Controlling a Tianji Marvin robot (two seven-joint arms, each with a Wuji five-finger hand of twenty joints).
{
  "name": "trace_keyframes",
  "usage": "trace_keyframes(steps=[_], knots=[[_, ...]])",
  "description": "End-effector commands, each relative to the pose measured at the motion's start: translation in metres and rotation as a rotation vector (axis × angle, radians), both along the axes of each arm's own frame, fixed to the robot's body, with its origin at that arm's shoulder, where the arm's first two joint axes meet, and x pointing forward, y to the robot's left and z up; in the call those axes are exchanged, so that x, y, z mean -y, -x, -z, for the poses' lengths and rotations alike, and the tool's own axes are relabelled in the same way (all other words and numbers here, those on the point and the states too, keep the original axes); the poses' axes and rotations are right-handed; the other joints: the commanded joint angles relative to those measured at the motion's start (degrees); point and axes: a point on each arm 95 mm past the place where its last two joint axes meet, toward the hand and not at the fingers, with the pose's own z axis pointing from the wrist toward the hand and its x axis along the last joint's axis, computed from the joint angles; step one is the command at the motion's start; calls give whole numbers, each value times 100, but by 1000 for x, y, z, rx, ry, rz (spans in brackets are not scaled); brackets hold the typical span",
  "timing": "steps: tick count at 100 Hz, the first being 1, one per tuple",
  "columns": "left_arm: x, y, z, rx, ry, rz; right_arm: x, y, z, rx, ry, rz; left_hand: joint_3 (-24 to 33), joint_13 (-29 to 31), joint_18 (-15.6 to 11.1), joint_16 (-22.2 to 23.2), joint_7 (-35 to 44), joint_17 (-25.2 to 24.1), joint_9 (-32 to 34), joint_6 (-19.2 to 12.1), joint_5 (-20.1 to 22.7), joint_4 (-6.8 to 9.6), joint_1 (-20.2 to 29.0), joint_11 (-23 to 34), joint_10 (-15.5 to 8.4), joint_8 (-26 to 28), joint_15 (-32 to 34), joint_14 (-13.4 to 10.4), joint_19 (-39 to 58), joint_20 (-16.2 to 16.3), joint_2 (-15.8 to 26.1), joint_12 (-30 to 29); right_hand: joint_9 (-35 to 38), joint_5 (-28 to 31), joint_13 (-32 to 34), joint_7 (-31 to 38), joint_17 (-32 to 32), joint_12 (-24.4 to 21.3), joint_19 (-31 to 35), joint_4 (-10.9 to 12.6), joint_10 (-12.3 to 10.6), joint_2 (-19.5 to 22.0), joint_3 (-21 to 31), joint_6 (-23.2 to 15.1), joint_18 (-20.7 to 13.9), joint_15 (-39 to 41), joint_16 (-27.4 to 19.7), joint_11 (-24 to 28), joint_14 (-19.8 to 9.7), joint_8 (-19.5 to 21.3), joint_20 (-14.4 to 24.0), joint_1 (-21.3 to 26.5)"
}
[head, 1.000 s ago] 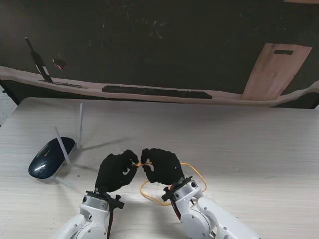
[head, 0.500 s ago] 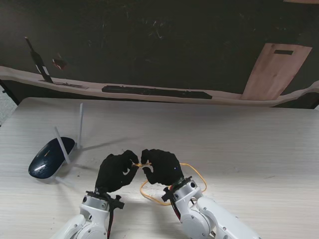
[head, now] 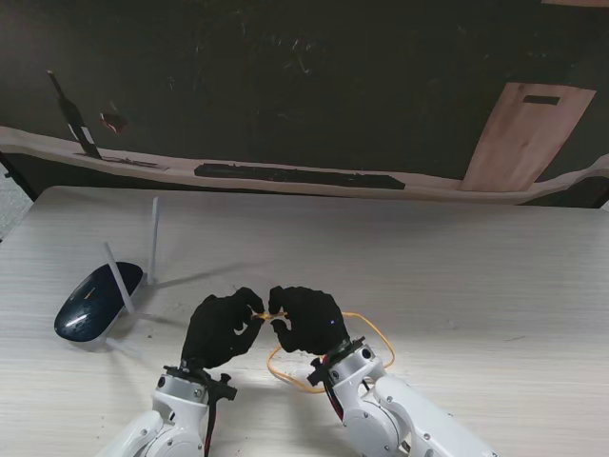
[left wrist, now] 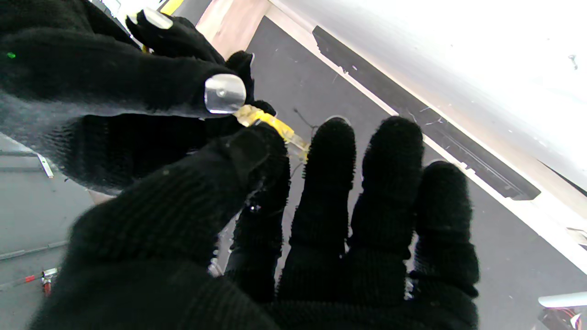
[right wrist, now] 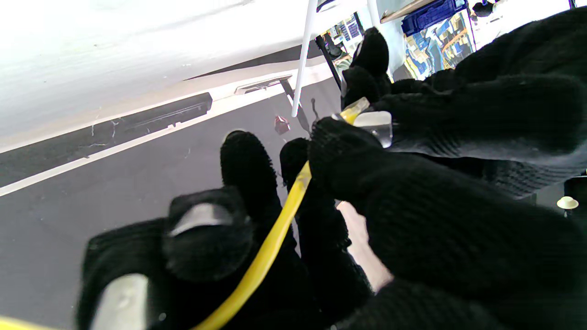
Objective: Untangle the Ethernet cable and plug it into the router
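Both black-gloved hands meet near the table's front edge. My left hand (head: 221, 328) and right hand (head: 307, 319) pinch the same end of the yellow Ethernet cable (head: 366, 328) between their fingertips. The clear plug (left wrist: 275, 128) shows between thumb and forefinger in the left wrist view. In the right wrist view the cable (right wrist: 270, 243) runs along my right palm up to the pinch. Its loop lies on the table under and behind my right wrist. The dark blue router (head: 95, 300), with white antennas (head: 153, 240), sits to the left.
The pale wooden table (head: 457, 276) stretches ahead of the hands. A dark backdrop stands beyond its far edge, with a wooden board (head: 526, 133) at the back right and a long black strip (head: 300, 175) along the pale border.
My right hand has shifted very slightly nearer to me; the left hand, cable and router have not visibly moved.
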Motion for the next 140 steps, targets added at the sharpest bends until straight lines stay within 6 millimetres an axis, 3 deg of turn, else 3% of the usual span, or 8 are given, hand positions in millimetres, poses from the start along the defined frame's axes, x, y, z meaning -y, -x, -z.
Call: trace_keyframes(steps=[1,26,68,83,94,101,114,140], knots=[[2,2,0,-14,2,9,-2,2,3,-14,7,-6,404,21,69,99,287,-60,16,-100,-59,310,258,97,-223,128,99,72,144,113,68,49,394,35,110,-71,142,-34,1354,-79,503,79,135,89,-2019,474,117,354,42,-84,161,164],[2,2,0,-12,6,10,-4,2,3,-20,6,-3,403,24,70,99,284,-62,19,-96,-65,309,264,95,-227,127,97,71,140,114,68,50,765,311,108,-58,183,151,1354,-57,623,55,128,529,-2125,768,356,562,6,-176,592,221],[2,2,0,-31,14,10,0,2,2,-3,5,-17,244,-71,79,92,136,-196,-29,-23,-78,230,278,52,-171,49,49,154,87,113,111,11,915,697,109,119,179,235,1354,-35,528,269,175,-104,-2160,693,401,513,-3,-165,610,216],[1,3,0,-51,16,24,3,3,2,-13,10,-13,-262,-623,45,192,-952,-706,-1017,188,-433,37,-400,42,-58,35,-238,287,-168,150,332,-219,973,813,109,73,175,234,1354,-40,568,179,263,-116,-2127,663,398,446,25,-81,579,263],[-1,4,-2,-56,29,40,5,2,2,-40,-5,8,-364,-1036,90,223,-1749,-1114,-1746,375,-582,110,-837,-260,127,43,-474,455,-335,161,904,-688,983,824,111,2,176,261,1354,-50,611,205,269,-44,-2110,661,404,446,68,39,578,291],[-3,4,-4,-38,53,33,7,2,1,-66,-23,23,-776,-1218,146,219,-1945,-1301,-1888,421,-615,121,-802,-452,221,76,-577,562,-405,167,1292,-816,978,810,111,-70,196,308,1353,-52,664,277,239,30,-2188,802,473,493,30,155,697,321],[-7,3,-6,-8,116,40,12,2,0,-94,-45,42,-1021,-1382,186,169,-2056,-1460,-1923,411,-505,68,-499,-534,290,28,-720,658,-513,138,1337,-862,968,789,114,-91,227,357,1354,-52,687,376,203,56,-2333,1047,585,596,-31,218,952,321],[-13,1,-2,1,34,94,17,6,-5,-150,-108,54,-916,-1771,103,-62,-2350,-1657,-2222,235,-532,60,-384,-962,159,-130,-1300,420,-896,-78,1304,-1056,933,660,114,-33,237,413,1354,-67,686,577,119,75,-2367,1238,664,735,-98,321,1130,254]])
